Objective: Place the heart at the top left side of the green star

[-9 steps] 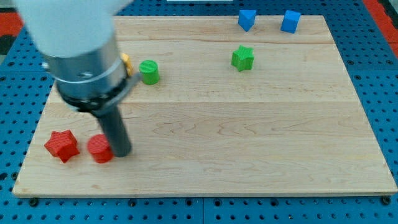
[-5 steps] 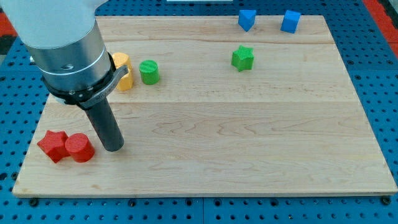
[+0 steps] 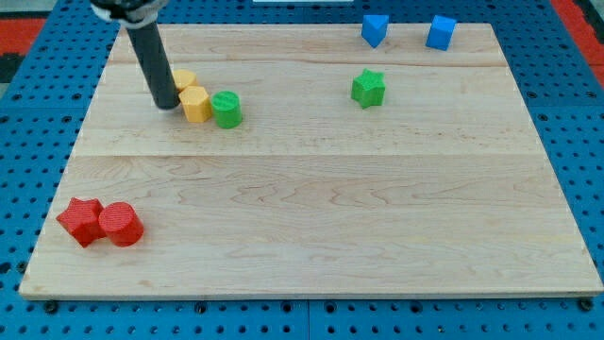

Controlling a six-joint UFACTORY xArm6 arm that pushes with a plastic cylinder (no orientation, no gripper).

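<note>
The end effector is a bare rod holding nothing; its tip [image 3: 166,104] sits just left of the yellow heart [image 3: 192,97], near the green cylinder [image 3: 226,110]. The green star [image 3: 368,88] is well apart to the right, so the push looks barely started. The cylinder is beside the path. Blue blocks [image 3: 375,29] at top, red star [image 3: 82,220] and red cylinder [image 3: 122,225] at the bench's [image 3: 330,217] bottom left.

Green cylinder [image 3: 226,110] sits near my tip [image 3: 167,105], on the view's right of it. Red star [image 3: 80,220] & red cylinder [image 3: 122,225] touch each other, well below the tip twd view's bottom-left. Left blue block [image 3: 375,29] & right blue block [image 3: 440,32] lie far to the tip's right, at top edge of wooden board [image 3: 330,217]. Board rests on blue pegboard [image 3: 585,142].
</note>
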